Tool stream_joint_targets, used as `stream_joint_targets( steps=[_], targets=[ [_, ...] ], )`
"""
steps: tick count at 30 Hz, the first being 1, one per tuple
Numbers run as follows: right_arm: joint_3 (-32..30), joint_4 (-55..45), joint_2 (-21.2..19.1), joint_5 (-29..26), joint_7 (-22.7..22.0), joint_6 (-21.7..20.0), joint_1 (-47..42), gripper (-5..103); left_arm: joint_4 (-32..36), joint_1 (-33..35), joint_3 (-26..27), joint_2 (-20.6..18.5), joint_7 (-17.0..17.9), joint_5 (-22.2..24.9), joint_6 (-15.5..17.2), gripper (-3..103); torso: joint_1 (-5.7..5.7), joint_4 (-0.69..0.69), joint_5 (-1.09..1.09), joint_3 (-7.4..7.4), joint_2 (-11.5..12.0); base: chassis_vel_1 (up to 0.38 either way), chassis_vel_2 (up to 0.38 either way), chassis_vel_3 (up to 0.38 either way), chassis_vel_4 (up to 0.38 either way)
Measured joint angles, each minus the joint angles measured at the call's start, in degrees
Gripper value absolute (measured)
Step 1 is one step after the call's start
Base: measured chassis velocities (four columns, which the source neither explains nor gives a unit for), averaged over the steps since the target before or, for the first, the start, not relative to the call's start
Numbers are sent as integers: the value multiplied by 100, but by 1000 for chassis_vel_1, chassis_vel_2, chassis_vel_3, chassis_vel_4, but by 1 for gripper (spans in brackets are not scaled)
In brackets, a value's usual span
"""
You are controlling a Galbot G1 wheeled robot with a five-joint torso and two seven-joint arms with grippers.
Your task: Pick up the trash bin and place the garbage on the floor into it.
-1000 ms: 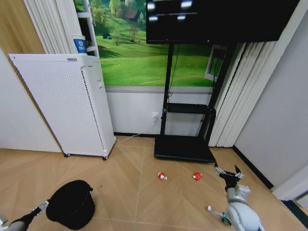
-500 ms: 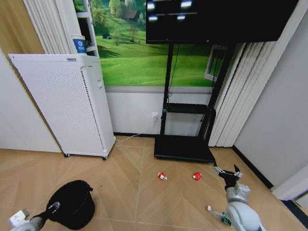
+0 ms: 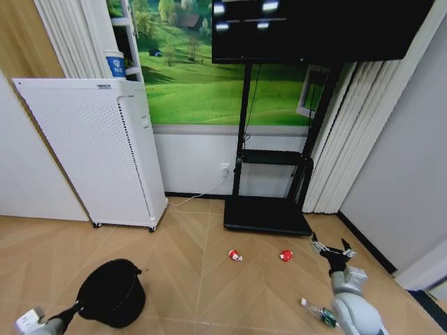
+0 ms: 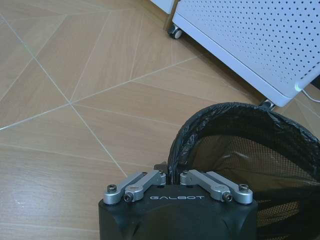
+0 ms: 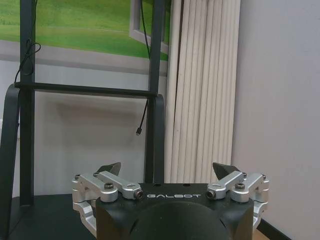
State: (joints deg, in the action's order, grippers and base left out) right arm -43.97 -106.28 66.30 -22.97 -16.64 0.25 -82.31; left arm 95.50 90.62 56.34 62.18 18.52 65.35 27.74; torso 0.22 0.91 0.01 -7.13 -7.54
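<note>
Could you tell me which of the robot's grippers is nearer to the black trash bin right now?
The left. The left gripper is shut on the rim of the trash bin, low at the robot's left. The right gripper hangs open across the floor, to the right of the two red scraps.

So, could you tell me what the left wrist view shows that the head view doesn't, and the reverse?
Left wrist alone: the mesh wall of the trash bin, inside a black liner.

Head alone: the two red-and-white scraps, the bottle by the right arm, the right gripper open above the floor, the TV stand.

Both: the bin, the left gripper shut on its rim, the white appliance, the wooden floor.
</note>
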Motion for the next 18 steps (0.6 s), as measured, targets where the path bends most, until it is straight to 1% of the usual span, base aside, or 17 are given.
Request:
stream_joint_targets(
  steps=[1, 2, 3, 4, 7, 8, 9, 10, 11, 12, 13, 14, 16, 18],
  targets=[
    [-8, -2, -4, -5, 2, 15, -7, 100, -48, 3, 1, -4, -45, -19, -69, 6, 0, 0, 0, 0, 0, 0, 0, 0, 0],
    [-8, -2, -4, -5, 2, 15, -7, 100, -48, 3, 1, -4, -45, -19, -69, 6, 0, 0, 0, 0, 0, 0, 0, 0, 0],
    [-8, -2, -3, -3, 2, 19, -11, 100, -91, 8, 1, -11, -113, -57, -164, 6, 0, 0, -1, 0, 0, 0, 0, 0, 0],
    [-8, -2, -3, -3, 2, 19, -11, 100, -91, 8, 1, -11, -113, -57, -164, 6, 0, 0, -1, 0, 0, 0, 0, 0, 0],
    [15, -11, 70, 69, 0, 28, -46, 100, -206, 13, -2, -63, -681, -457, -693, 6, 0, -1, -2, -1, -1, 0, 0, 0, 0],
    [15, -11, 70, 69, 0, 28, -46, 100, -206, 13, -2, -63, -681, -457, -693, 6, 0, -1, -2, -1, -1, 0, 0, 0, 0],
    [55, -18, 101, 123, -1, 30, -70, 100, -218, 13, 1, -97, -968, -705, -899, 6, 0, -1, 0, -1, -1, 0, 0, 0, 0],
    [99, -24, 124, 178, 0, 31, -91, 100, -218, 6, 3, -121, -1180, -896, -1070, 6, 0, -1, -1, -1, -1, 0, 0, 0, 0],
    [99, -24, 124, 178, 0, 31, -91, 100, -218, 6, 3, -121, -1180, -896, -1070, 6, 0, -1, -1, -1, -1, 0, 0, 0, 0],
    [188, -42, 165, 285, 4, 31, -119, 100, -179, -17, 4, -153, -1402, -1113, -1247, 6, 0, -1, -2, -1, -1, 0, 0, 0, 0],
    [254, -48, 194, 364, 9, 31, -130, 100, -123, -46, 2, -175, -1508, -1226, -1359, 6, 0, 0, -1, -1, -1, 0, 0, 0, 0],
    [254, -48, 194, 364, 9, 31, -130, 100, -123, -46, 2, -175, -1508, -1226, -1359, 6, 0, 0, -1, -1, -1, 0, 0, 0, 0],
    [420, -65, 263, 529, 16, 24, -138, 100, 40, -99, -9, -212, -1617, -1403, -1476, 6, 0, 1, -1, -1, -1, 0, 0, 0, 0],
    [476, -69, 277, 568, 17, 18, -138, 100, 96, -107, -13, -217, -1626, -1435, -1490, 6, 0, 0, -1, -1, -2, 0, 0, 0, 0]
  ],
)
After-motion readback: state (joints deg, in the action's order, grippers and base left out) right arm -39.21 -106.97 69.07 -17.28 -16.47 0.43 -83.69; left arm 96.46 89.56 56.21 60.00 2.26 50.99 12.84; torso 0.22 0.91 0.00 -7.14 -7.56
